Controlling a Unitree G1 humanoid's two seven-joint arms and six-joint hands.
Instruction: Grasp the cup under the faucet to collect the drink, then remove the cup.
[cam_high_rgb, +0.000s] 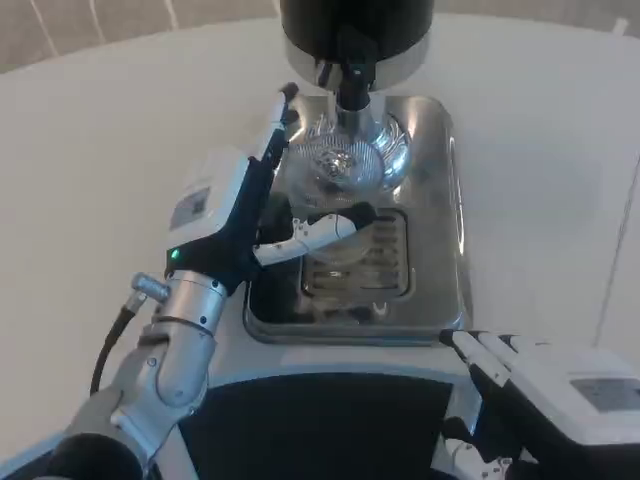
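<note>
A clear plastic cup (335, 175) stands on the steel drip tray (440, 200), just below the black faucet (352, 85) of the dark dispenser (355, 30). My left hand (255, 215) is open at the cup's left side, thumb across the near wall and fingers reaching up past the rim on the far side. The cup's lower part is hidden by the thumb. My right hand (560, 400) rests at the bottom right, near the table's front edge, with its fingers stretched toward the tray and nothing in them.
The tray has a slotted grate (370, 255) in its middle and a raised rim. White tabletop (120, 130) spreads to the left and right of the tray. A dark panel (320, 420) lies along the near edge.
</note>
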